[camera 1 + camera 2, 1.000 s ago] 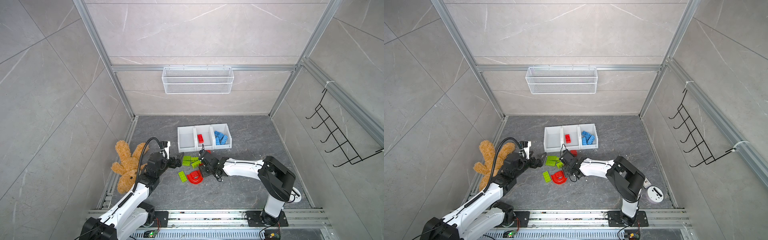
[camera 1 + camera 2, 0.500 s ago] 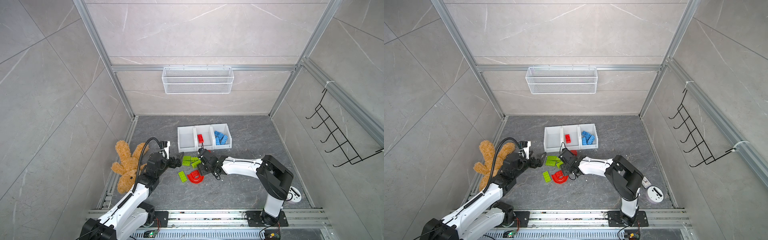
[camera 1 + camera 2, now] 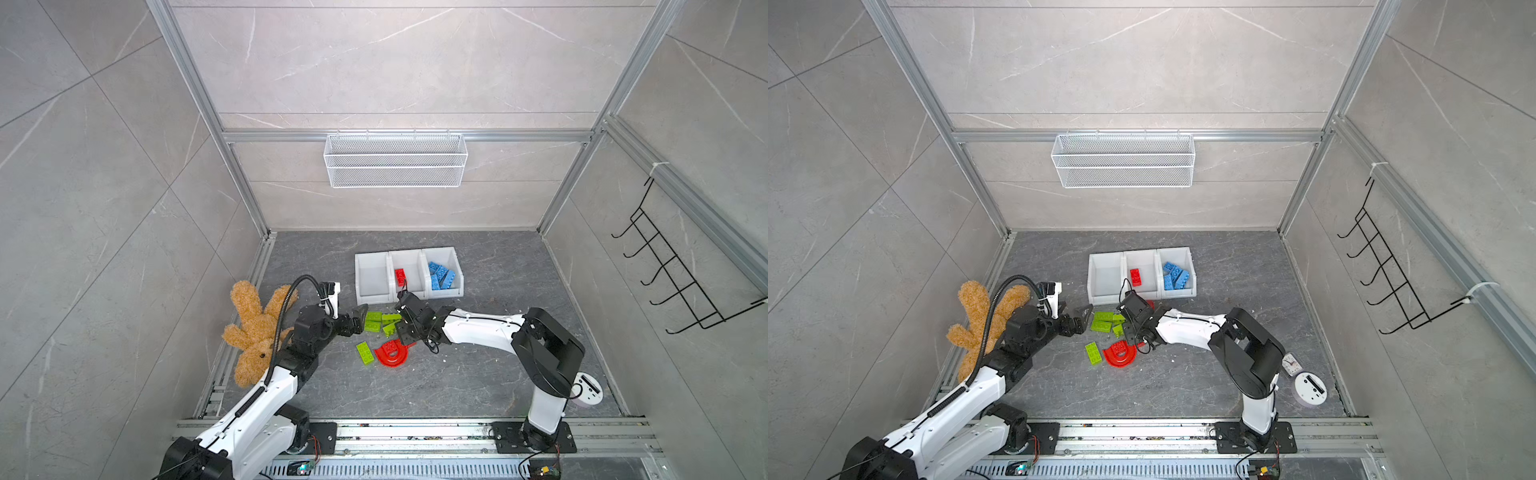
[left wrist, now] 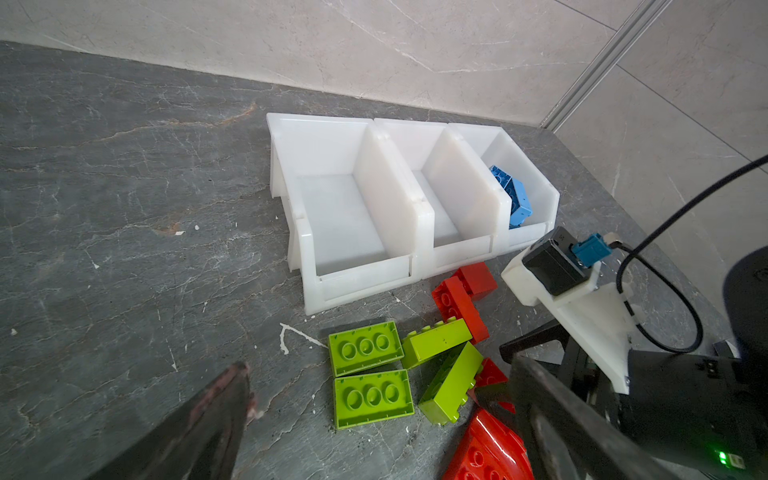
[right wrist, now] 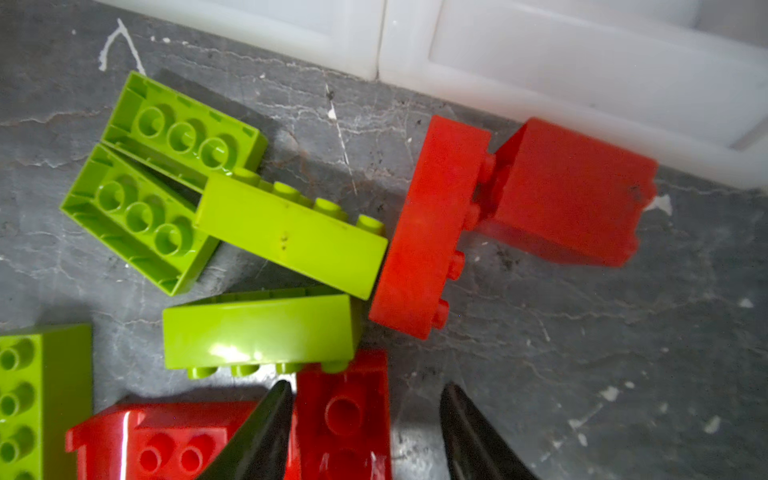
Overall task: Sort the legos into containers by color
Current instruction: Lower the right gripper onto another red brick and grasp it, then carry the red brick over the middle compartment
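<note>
containers (image 3: 372,279): three white bins in a row on the desk (image 3: 478,374); 12 o'clock of the loose pile; the 9 o'clock bin is bare inside
blue legos (image 3: 441,275): heaped in the 3 o'clock bin
red brick (image 3: 400,276): alone in the middle bin
green legos (image 3: 376,322): four bunched on the desk just in front of the bins; two lie studs-down side by side, two lie on their sides
fifth green brick (image 3: 365,353): flat on the desk; 7 o'clock of the bunch, apart from it
two red bricks (image 5: 432,224): on the desk, touching each other; near the bins' front lip, 2 o'clock of the bunch
red arch (image 3: 392,356): flat on the desk; 6 o'clock of the bunch, just beside the fifth green brick
small red brick (image 5: 343,415): on the desk next to the arch, between the right fingers
left pincer (image 3: 358,319): jaws wide apart, empty; 9 o'clock of the bunch, pointing at it, not touching
right pincer (image 5: 365,384): jaws partly spread astride the small red brick; one finger at its edge, the other clear of it; no clamp
plush toy (image 3: 253,328): brown; 9 o'clock edge of the desk, behind the left arm
</note>
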Robot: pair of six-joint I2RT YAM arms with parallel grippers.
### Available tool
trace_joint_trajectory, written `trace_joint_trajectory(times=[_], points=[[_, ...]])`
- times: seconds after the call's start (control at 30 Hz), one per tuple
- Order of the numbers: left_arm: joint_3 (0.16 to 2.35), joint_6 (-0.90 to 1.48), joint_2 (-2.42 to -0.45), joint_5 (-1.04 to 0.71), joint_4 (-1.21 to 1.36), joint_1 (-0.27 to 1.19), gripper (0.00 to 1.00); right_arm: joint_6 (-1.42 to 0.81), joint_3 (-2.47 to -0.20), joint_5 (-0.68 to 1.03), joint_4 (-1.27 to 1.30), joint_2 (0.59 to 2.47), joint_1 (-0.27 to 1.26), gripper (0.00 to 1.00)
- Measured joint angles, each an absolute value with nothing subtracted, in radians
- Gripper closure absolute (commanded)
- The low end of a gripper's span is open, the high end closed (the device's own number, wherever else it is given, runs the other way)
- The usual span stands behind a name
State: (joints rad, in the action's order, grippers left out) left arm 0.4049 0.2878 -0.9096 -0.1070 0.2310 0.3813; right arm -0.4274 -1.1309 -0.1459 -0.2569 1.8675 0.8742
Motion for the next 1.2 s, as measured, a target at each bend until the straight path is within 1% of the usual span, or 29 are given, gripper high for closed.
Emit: trace_joint_trajectory(times=[0.17, 0.4, 0.5, 0.9, 1.03, 1.2], points=[[0.405, 0.287, -0.909, -0.107, 0.231, 0.381, 0.0, -0.427, -1.148, -0.146, -0.256, 1.906, 0.871, 0.48], [0.405, 0.287, -0.909, -0.107, 0.231, 0.381, 0.0, -0.427, -1.15, -0.151, -0.256, 1.906, 0.871, 0.59], [0.405, 0.287, -0.909, -0.107, 0.231, 0.381, 0.0, -0.428, -1.144, -0.158, -0.256, 1.899, 0.871, 0.61], [0.405, 0.287, -0.909, -0.107, 0.231, 0.381, 0.0, -0.415, -1.129, -0.171, -0.291, 1.744, 0.864, 0.63], [0.405, 0.287, -0.909, -0.107, 0.231, 0.381, 0.0, -0.386, -1.175, -0.157, -0.303, 1.741, 0.823, 0.63], [0.405, 0.287, -0.909, -0.107, 0.231, 0.381, 0.0, -0.344, -1.303, -0.12, -0.294, 1.79, 0.742, 0.63]])
